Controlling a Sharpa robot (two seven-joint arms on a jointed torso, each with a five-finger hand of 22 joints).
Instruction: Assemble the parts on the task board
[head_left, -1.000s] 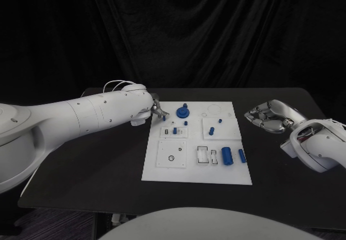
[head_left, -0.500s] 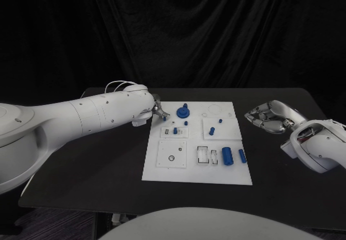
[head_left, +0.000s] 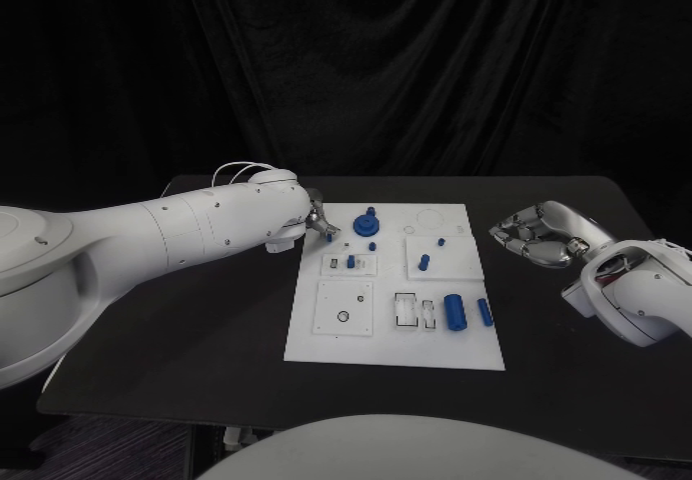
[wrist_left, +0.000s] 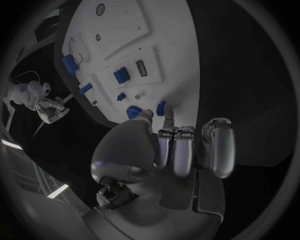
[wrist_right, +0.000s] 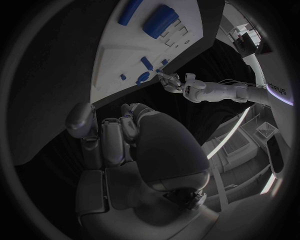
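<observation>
Left hand (head_left: 313, 224) is at the far left corner of the task board (head_left: 397, 345). In the left wrist view its thumb and a fingertip (wrist_left: 167, 111) meet on a small blue peg (wrist_left: 161, 106) right at the board's edge, the other fingers curled in beside it. It looks pinched, though the contact is small and partly hidden.

Right hand (head_left: 538, 234) hangs over bare black table (head_left: 216, 330) off the board's right side, well apart from it. Fingers curled into the palm, nothing in them.

On the board: a round blue knob (head_left: 365, 224) near the far edge, just beside the left hand; a short blue pin (head_left: 423, 262) standing on the raised square in the middle right; a large blue cylinder (head_left: 454, 311) and a slimmer blue bar (head_left: 485, 312) lying side by side at the near right. An oval hole (head_left: 342, 317) sits in the near left square.
</observation>
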